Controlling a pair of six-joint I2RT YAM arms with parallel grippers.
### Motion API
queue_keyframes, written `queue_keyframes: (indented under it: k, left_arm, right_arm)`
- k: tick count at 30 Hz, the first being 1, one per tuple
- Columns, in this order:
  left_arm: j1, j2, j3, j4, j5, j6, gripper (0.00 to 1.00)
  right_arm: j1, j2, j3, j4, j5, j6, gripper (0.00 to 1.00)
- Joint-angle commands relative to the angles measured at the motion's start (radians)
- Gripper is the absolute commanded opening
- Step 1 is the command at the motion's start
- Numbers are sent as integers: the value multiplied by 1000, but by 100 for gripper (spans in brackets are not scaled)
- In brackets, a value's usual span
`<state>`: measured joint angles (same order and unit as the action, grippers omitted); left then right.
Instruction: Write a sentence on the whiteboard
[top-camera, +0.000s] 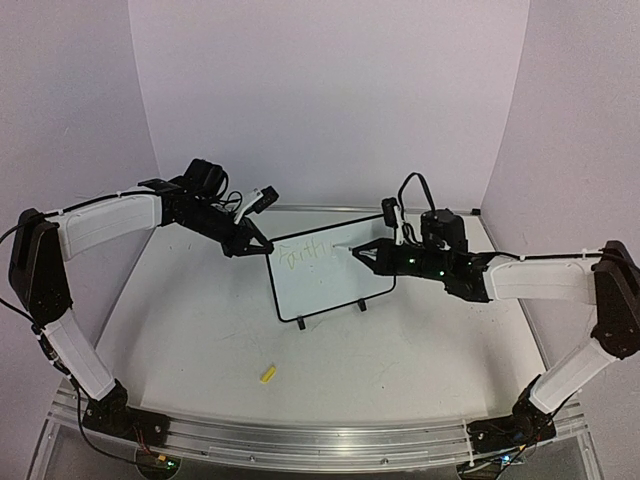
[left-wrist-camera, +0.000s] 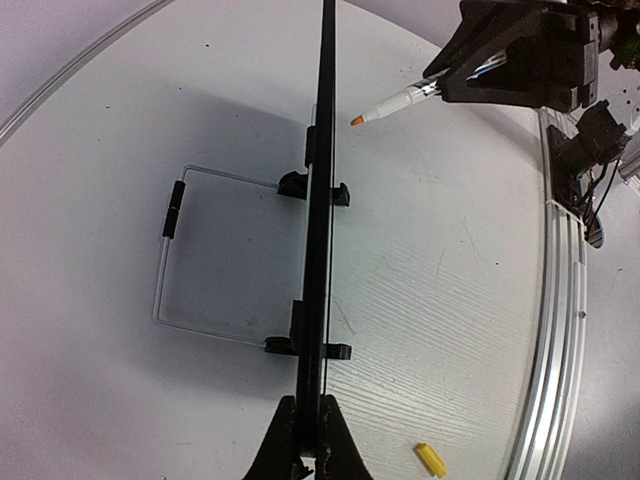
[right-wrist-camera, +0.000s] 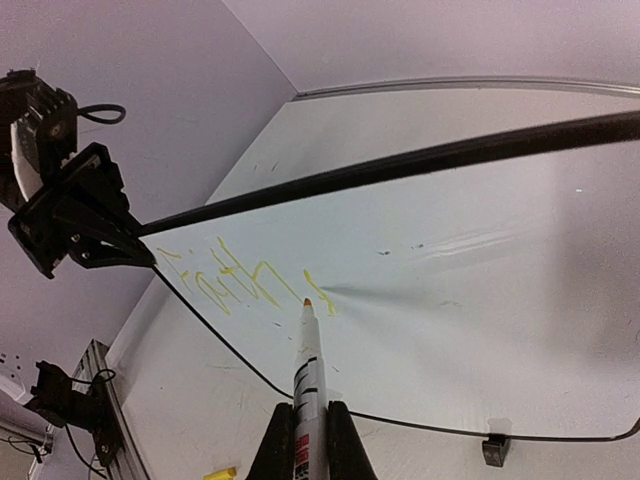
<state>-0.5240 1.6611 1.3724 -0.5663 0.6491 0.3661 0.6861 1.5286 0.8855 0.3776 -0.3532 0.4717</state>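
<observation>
The whiteboard (top-camera: 335, 280) stands upright on two black clip feet in the middle of the table. My left gripper (top-camera: 262, 247) is shut on its upper left corner; the left wrist view shows the board edge-on (left-wrist-camera: 322, 200) between my fingers (left-wrist-camera: 311, 440). My right gripper (top-camera: 362, 252) is shut on a white marker (right-wrist-camera: 306, 375) whose orange tip hovers just off the board face (right-wrist-camera: 480, 260). Yellow-green handwriting (right-wrist-camera: 240, 280), one short line, sits at the board's upper left (top-camera: 300, 253). The marker also shows in the left wrist view (left-wrist-camera: 395, 103).
A yellow marker cap (top-camera: 267, 375) lies on the table in front of the board, also in the left wrist view (left-wrist-camera: 430, 459). A wire stand (left-wrist-camera: 200, 255) lies flat behind the board. Metal rails border the table's near edge (top-camera: 300, 435).
</observation>
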Motion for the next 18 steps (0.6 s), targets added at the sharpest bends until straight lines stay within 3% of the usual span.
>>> queue_keyframes:
  k: [1,18]
  left_arm:
    - [-22,29,-18,-112,-59,25,0]
    - [-22,30,-18,-112,-59,25,0]
  right_arm:
    - [8,-34,29,53,17,-13,0]
    - [8,36,71,66,32,-5,0]
